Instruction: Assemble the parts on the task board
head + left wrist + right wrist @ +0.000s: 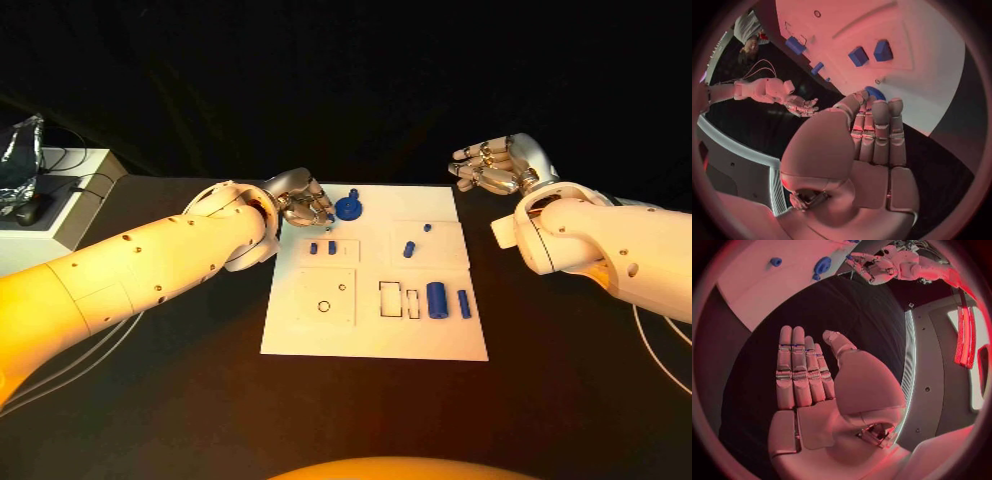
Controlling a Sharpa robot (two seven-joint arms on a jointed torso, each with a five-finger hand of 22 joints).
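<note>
The left hand (300, 205) hovers at the far left corner of the task board (375, 335), fingers curled and probably gripping something small, the round blue part (351, 208) just beside it. The other parts lie spread over the board; the right hand (498, 165) waits flat and empty off the far right corner.

Head camera looking down on the task board (375, 340), wrist fisheyes behind each palm, all sharing the board's far edge.

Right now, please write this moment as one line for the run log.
left hand: closed, at task board far-left corner, beside round blue part | right hand: open, holds nothing, off board's far-right corner | blue parts lie loose
</note>
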